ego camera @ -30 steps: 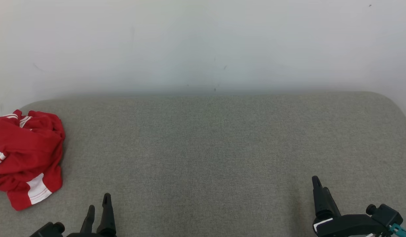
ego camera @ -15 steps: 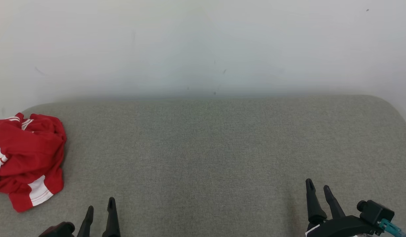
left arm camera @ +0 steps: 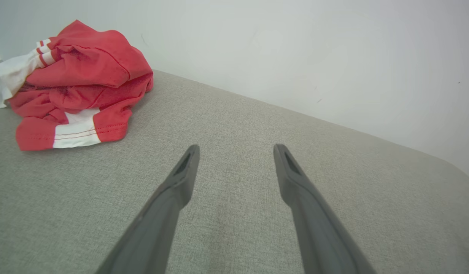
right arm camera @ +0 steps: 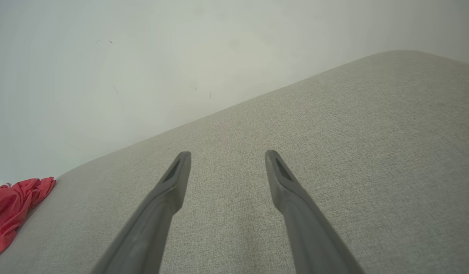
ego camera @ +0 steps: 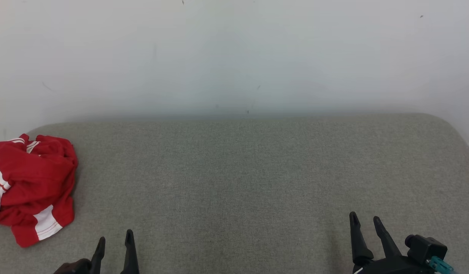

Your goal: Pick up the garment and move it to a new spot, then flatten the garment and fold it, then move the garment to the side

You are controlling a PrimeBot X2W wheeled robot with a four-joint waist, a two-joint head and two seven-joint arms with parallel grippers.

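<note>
Up and to the left of the left gripper (ego camera: 115, 236), in the head view, a crumpled red and white garment (ego camera: 32, 179) lies on the grey cushion (ego camera: 238, 171), apart from the gripper's spread, empty fingers. The right gripper (ego camera: 365, 217), well away from the garment, also stands parted and holds nothing. From the left wrist, the garment (left arm camera: 82, 87) sits ahead and left of the parted fingers. From the right wrist, it (right arm camera: 13, 201) lies far to the left of that gripper (right arm camera: 227, 153).

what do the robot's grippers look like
The left gripper and right gripper each have two long, dark grey fingers tapering to narrow tips, with a slot near each tip. A black knobbed block with a teal connector sits beside the right one.
</note>
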